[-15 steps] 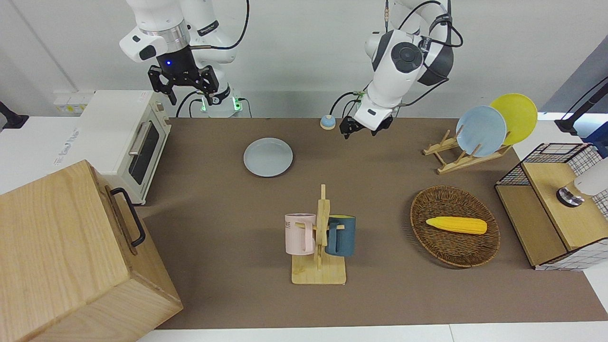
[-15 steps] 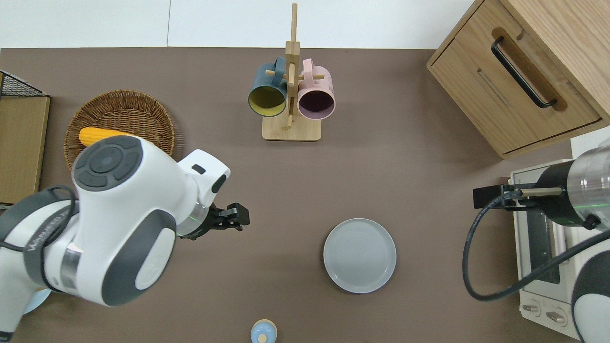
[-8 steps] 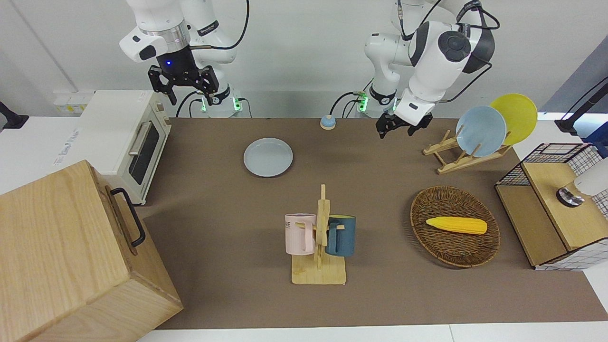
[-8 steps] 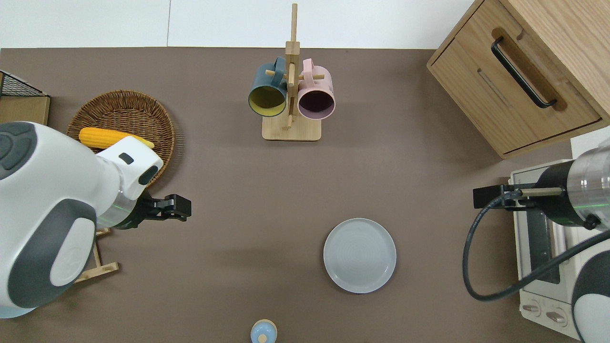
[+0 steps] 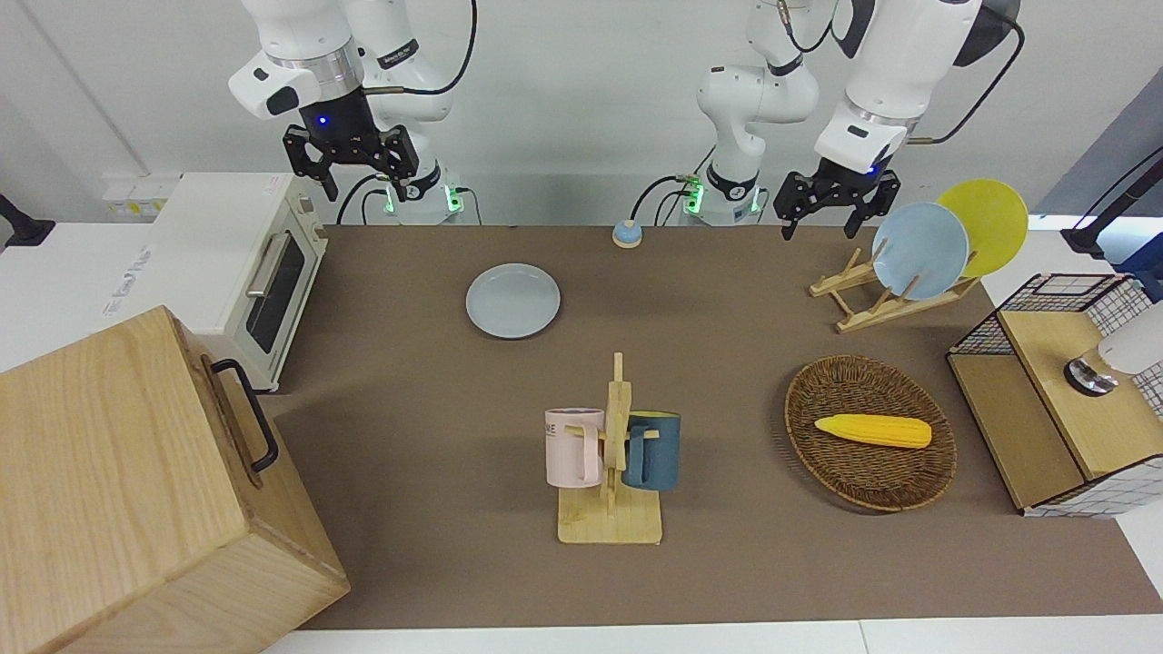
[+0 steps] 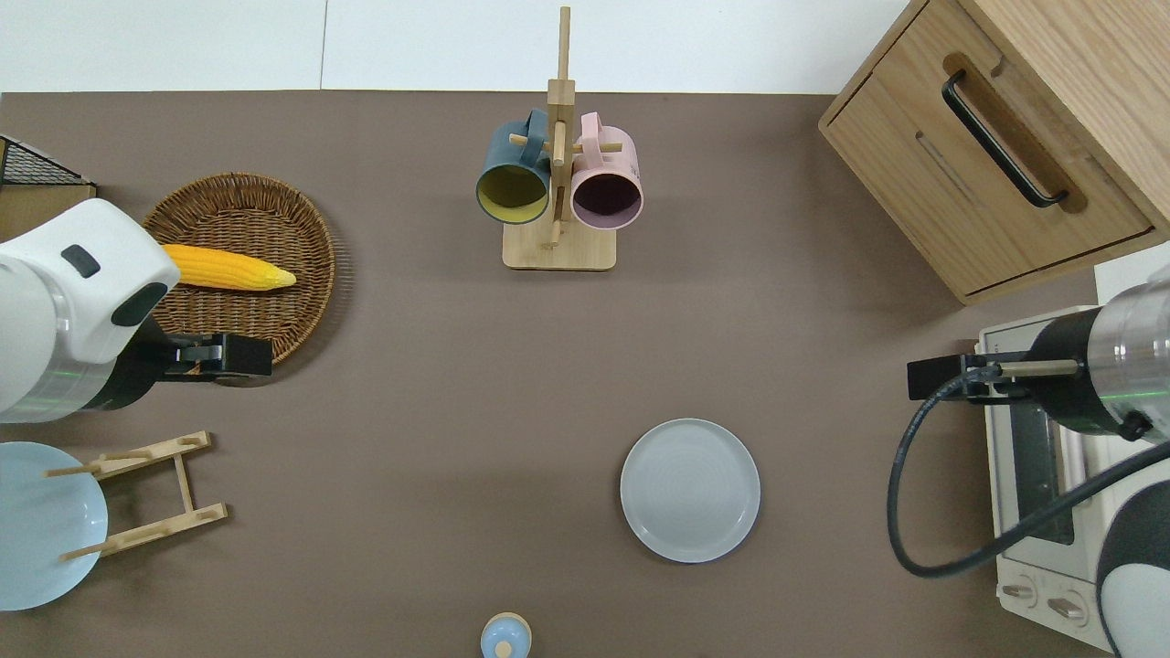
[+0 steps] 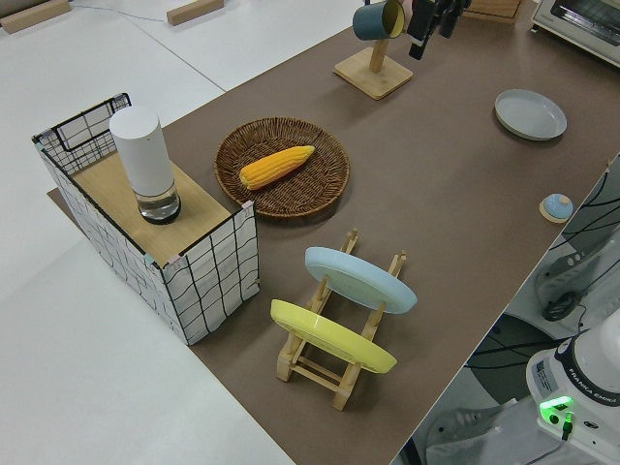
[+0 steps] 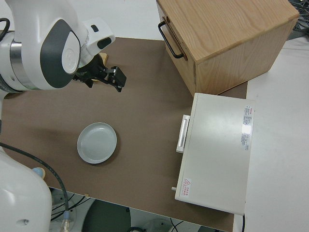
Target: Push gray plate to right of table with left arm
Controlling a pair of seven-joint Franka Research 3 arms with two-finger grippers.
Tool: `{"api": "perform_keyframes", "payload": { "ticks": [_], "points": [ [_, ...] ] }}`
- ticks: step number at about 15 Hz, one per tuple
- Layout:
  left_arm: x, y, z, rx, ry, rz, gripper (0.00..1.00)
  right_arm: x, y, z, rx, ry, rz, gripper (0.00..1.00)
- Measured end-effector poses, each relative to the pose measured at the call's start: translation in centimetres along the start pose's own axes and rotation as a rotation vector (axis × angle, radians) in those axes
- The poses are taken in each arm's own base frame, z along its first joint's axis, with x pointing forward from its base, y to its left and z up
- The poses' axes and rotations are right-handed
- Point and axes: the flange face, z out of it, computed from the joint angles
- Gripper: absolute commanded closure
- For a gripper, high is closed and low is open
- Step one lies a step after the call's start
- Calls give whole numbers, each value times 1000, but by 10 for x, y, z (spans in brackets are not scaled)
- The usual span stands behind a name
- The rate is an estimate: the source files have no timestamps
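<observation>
the gray plate (image 6: 690, 490) lies flat on the table (image 6: 439, 384), in the half toward the right arm's end, nearer to the robots than the wooden mug stand (image 6: 558, 183) and well apart from it. between the plate and the white toaster oven (image 6: 1033, 475) at that end there is a strip of bare brown surface, so i judge that the plate is already on the right part of the table, but it has not come to the edge. nothing touches the plate now. the left gripper (image 6: 228, 356) is up in the air at the opposite end, over the rim of the wicker basket (image 6: 274, 196) that holds the corn cob (image 6: 228, 267), with the plate rack (image 6: 137, 493) and its sky-blue plate (image 6: 41, 525) close by. in the front view its two fingers stand apart from each other, with nothing between them. it is well apart from the gray plate, with about a third of the table width between them. from this i judge two possible readings: either the push is finished and the arm is away from the work, or the push is not begun. the pictures of this moment alone cannot decide it. if some work is left, the left gripper must travel across the table, come down to the plate's rim on the side toward the left arm's end, and slide it toward the toaster oven. the right arm is parked, its gripper (image 5: 350, 156) also spread and empty.
</observation>
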Motion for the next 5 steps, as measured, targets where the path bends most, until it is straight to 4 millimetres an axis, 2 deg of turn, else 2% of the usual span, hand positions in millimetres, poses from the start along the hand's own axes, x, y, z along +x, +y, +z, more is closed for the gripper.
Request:
{"api": "perform_keyframes", "payload": {
  "ticks": [2,5],
  "points": [
    [1,-1,-10,2,20,-1,9,0,0,0,0,0,0,5],
    [2,-8,-11,1,20,-13,9,0,0,0,0,0,0,5]
  ]
}}
